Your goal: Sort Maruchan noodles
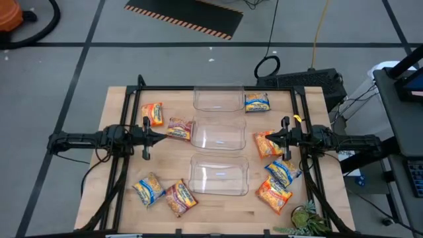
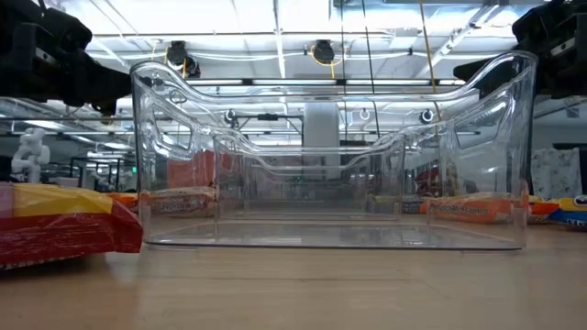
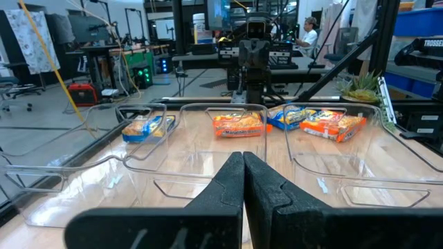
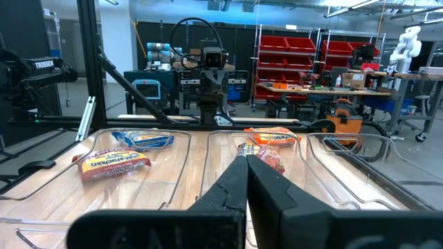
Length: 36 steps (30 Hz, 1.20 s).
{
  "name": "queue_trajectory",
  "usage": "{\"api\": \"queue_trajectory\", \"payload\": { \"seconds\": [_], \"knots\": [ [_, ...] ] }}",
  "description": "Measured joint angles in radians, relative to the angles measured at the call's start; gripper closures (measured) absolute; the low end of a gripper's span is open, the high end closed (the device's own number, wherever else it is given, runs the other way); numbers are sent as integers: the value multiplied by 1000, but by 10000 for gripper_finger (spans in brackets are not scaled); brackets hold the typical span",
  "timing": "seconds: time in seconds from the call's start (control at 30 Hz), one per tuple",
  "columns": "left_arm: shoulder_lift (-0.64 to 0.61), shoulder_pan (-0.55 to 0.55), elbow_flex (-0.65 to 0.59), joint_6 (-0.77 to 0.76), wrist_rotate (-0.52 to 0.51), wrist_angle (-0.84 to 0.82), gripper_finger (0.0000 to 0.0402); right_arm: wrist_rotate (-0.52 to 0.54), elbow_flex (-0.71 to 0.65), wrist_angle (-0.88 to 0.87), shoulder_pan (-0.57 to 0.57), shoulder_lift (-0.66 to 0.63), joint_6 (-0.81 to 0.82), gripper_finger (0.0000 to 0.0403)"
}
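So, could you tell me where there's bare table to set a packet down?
Bare wood lies along the table's front edge, below the nearest clear bin, and between the left gripper and the front-left packets. The right side is crowded: four packets cluster near the right gripper. All three bins are empty.

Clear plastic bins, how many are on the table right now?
3, in a column down the table's middle between the arms: far bin, middle bin, near bin. All look empty; none appears hidden.
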Motion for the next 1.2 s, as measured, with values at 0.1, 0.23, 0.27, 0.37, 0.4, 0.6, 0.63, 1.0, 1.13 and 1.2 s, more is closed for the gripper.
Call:
{"api": "queue_trajectory", "payload": {
  "seconds": [0.1,0.23,0.27,0.37,0.4,0.6,0.63,1.0,1.13,1.2],
  "knots": [
    [0,0,0,0,0,0,400,0,0,0,0,0,0,403],
    [0,0,0,0,-3,1,400,0,0,0,0,0,0,403],
    [0,0,0,0,-6,4,400,0,0,0,0,0,0,403],
    [0,0,0,0,-6,11,400,0,0,0,0,0,0,403],
    [0,0,0,0,-6,12,400,0,0,0,0,0,0,403],
    [0,0,0,0,-8,13,400,0,0,0,0,0,0,403],
    [0,0,0,0,-9,12,400,0,0,0,0,0,0,403],
    [3,-1,4,-207,-1,112,400,0,0,0,0,0,0,403],
    [15,-1,74,-167,22,83,400,0,0,0,0,0,22,403],
    [33,-1,126,-162,25,17,400,0,0,0,0,0,90,403]
  ]
}}
